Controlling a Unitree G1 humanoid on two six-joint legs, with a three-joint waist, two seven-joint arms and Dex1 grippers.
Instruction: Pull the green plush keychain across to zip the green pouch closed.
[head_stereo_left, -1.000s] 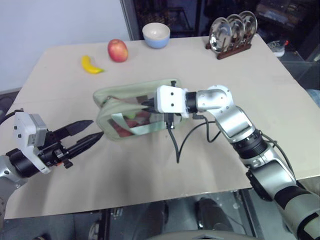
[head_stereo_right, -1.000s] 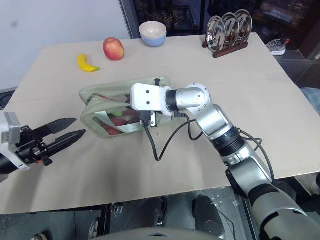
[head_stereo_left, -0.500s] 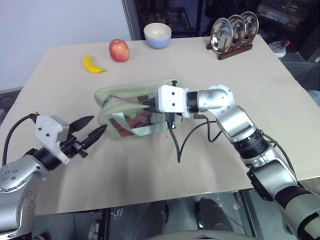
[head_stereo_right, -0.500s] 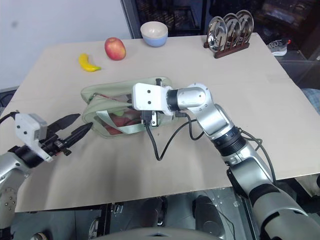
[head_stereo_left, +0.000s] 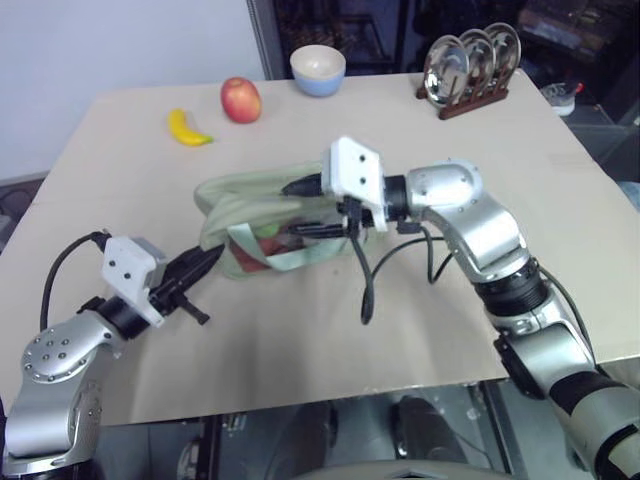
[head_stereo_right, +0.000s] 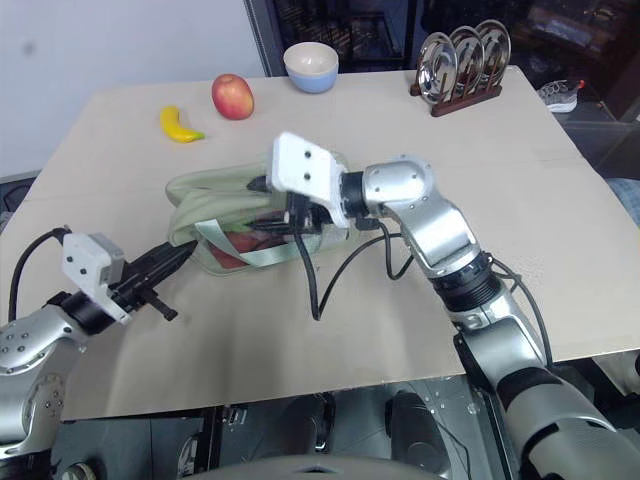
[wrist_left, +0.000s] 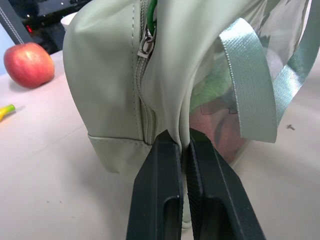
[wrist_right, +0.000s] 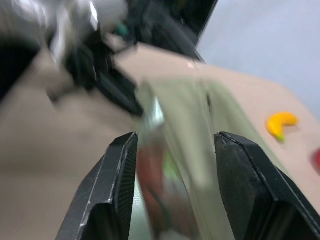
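The green pouch (head_stereo_left: 265, 215) sits a little left of centre in the left eye view, on the pale desk (head_stereo_left: 420, 320), its pale strap (wrist_left: 250, 95) looping down over the clear side window. The left tool (head_stereo_left: 205, 265) reaches in from the lower left of the frame and is pinched shut on the pouch's fabric at its near left end; in the left wrist view the two black fingers (wrist_left: 160, 195) press together with a fold of the pale green cloth caught between them, just beside the zipper seam. The zipper's metal pull (wrist_left: 146, 41) shows near the top of that view with a thin green ring through it, and the green plush keychain itself cannot be made out for certain.

The right tool (head_stereo_left: 300, 186) comes in from the right, just above the pouch's top near the frame's centre. Its jaws stand apart in the right wrist view, the fingers (wrist_right: 112, 185) spread wide with nothing between them and the blurred pouch beyond.

At the upper left of the frame lie a banana (head_stereo_left: 187, 129) and an apple (head_stereo_left: 240, 99), with a bowl (head_stereo_left: 318, 69) just right of them and a rack of metal plates (head_stereo_left: 468, 68) at the upper right.
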